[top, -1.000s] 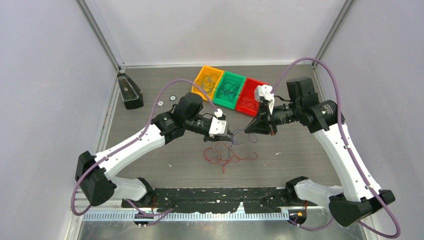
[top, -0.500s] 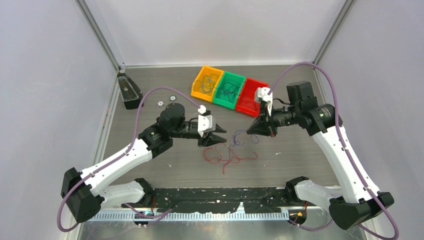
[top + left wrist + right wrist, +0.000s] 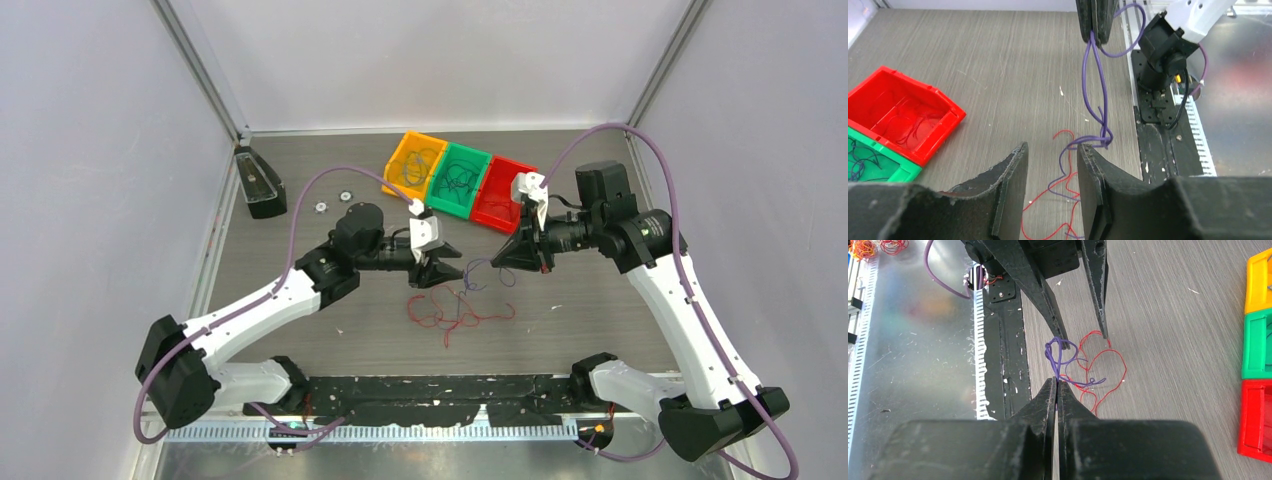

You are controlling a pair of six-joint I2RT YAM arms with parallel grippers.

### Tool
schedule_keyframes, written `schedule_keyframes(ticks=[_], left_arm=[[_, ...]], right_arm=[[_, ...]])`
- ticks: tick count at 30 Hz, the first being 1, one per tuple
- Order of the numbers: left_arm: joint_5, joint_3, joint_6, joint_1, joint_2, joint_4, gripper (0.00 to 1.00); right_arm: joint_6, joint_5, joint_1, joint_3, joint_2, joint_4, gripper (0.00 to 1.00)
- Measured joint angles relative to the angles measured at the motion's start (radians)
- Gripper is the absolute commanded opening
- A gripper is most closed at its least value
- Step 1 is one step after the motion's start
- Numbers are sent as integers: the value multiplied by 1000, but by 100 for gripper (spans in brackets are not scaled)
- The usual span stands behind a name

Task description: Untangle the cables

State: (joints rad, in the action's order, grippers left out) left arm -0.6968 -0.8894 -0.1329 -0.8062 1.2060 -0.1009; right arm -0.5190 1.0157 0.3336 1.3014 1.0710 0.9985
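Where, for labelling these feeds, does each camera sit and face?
Top external: above, behind the bases, looking down on the table; both arms show.
Left wrist: on the left arm, facing the right gripper; own open left gripper below.
Right wrist: on the right arm, facing the left gripper; own gripper shut on purple cable.
Both wrist views share the purple cable.

Orange bin [image 3: 397, 160], green bin [image 3: 471, 150] and red bin [image 3: 505, 161] touching in a row at the tabletop's [image 3: 580, 320] far edge; black case [image 3: 260, 185] near the far left corner, two small rings [image 3: 322, 207] beside it; black strip [image 3: 440, 390] along the near edge.
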Motion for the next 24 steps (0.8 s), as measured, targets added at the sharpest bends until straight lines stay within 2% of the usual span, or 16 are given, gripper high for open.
schedule_keyframes(ticks=[7,15,19,24], left_arm=[[27,0,86,-16,12,-83,45],[95,19,291,-19,36,-186,57],[86,72,394,-19,38,-266,63],[31,148,391,-18,18,-307,64]], right_arm=[[15,9,0,0,0,-14,5],[72,29,0,0,0,-64,5],[86,29,0,-3,-3,-84,5],[83,31,0,-10,-44,-90,5]])
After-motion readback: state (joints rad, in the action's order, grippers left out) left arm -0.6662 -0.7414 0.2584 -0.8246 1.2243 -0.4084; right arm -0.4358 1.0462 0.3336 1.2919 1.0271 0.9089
